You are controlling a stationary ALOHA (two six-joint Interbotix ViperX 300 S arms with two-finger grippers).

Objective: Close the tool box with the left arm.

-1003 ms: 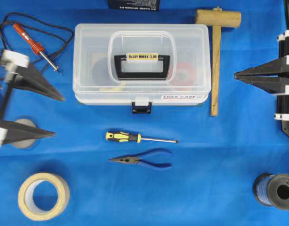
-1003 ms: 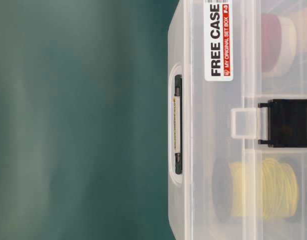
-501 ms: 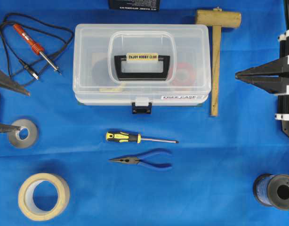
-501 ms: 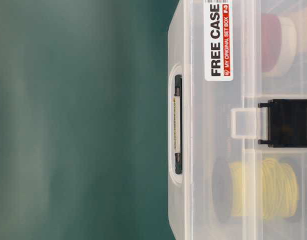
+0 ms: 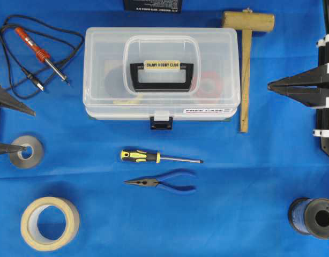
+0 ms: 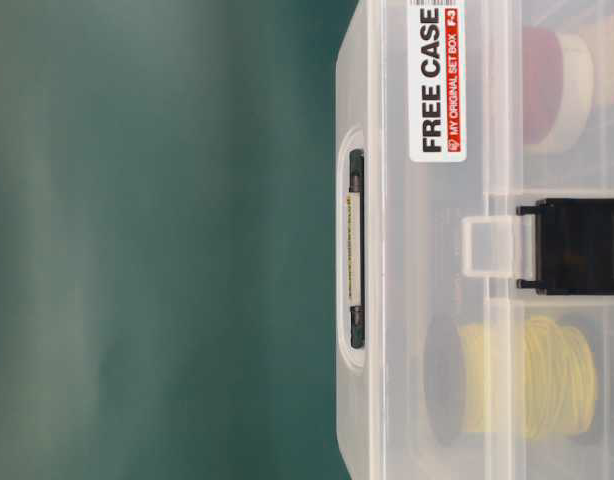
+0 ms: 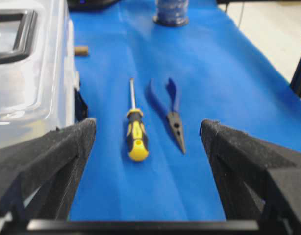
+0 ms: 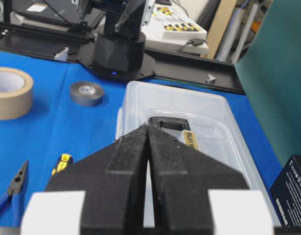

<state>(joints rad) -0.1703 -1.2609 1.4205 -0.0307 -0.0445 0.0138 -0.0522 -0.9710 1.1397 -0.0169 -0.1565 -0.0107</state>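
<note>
The clear tool box [image 5: 100, 69] stands at the back middle of the blue cloth with its lid down on the base. Its black handle [image 5: 162, 75] lies flat and the dark latch [image 5: 161, 123] sits at the front edge. The box also shows in the table-level view [image 6: 437, 150], the left wrist view [image 7: 28, 73] and the right wrist view [image 8: 209, 117]. My left gripper [image 5: 28, 130] [image 7: 146, 125] is open and empty at the left edge, well clear of the box. My right gripper [image 5: 270, 85] [image 8: 148, 128] is shut and empty, right of the box.
A soldering iron [image 5: 38, 51] lies at the back left and a wooden mallet [image 5: 245, 69] right of the box. A screwdriver [image 5: 154, 156] and pliers [image 5: 162, 183] lie in front. Grey tape [image 5: 26, 151], masking tape [image 5: 49, 222] and a wire spool [image 5: 313, 217] sit near the edges.
My left gripper has drawn back to the left edge of the overhead view, away from the box. The box and the right gripper have not moved.
</note>
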